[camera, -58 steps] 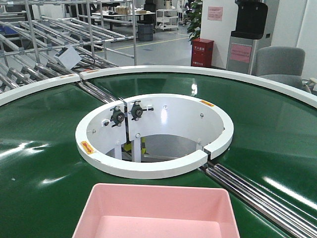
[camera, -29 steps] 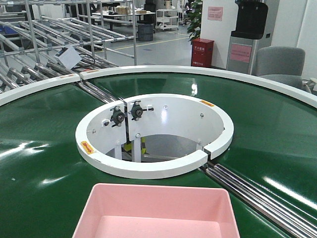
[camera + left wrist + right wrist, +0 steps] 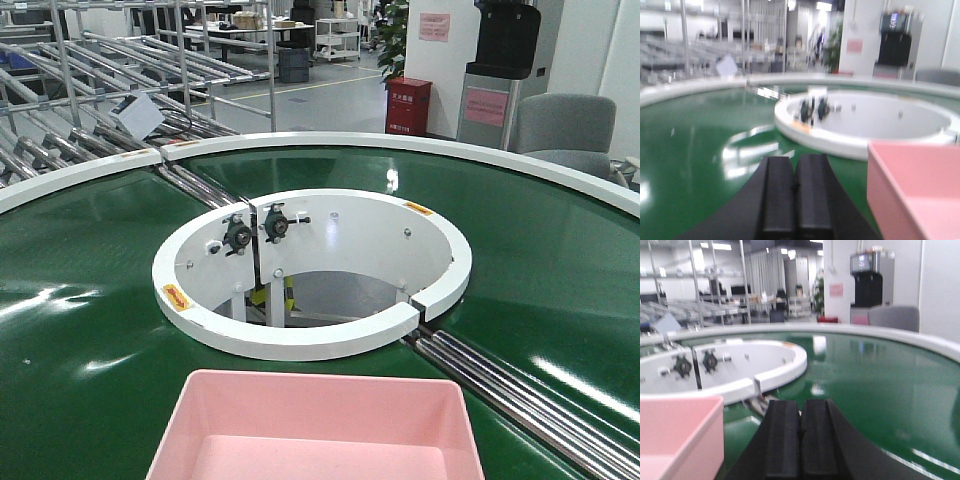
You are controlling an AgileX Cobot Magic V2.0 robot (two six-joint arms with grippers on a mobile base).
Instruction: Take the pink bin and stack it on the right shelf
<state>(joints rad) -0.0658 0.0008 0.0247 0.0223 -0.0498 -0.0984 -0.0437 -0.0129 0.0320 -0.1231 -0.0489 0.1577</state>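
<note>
Here, the wide, shallow pale-pink plastic bin (image 3: 315, 425) sits upright on the glossy green circular conveyor belt (image 3: 80, 330), its near part cut off by the bottom edge of the front view. It lies between the two claws: just to the right of the left claw (image 3: 795, 170) and just to the left of the right claw (image 3: 800, 412), touching neither. Both claws have their black fingers pressed flat together with nothing between them, and each points level forward, well above the bare green belt. Ahead of both claws, beyond the bin's far wall, stands the white round inner ring (image 3: 310, 340) of the conveyor, with two black bearing mounts (image 3: 257, 231) on its inner face. A band of shiny steel rollers (image 3: 520, 390) crosses the belt from a gap in the ring, ahead of the right claw. Far beyond the belt's white outer rim are metal roller racks (image 3: 100, 60), a red box (image 3: 408, 105) and a grey upholstered chair (image 3: 565, 125).
</note>
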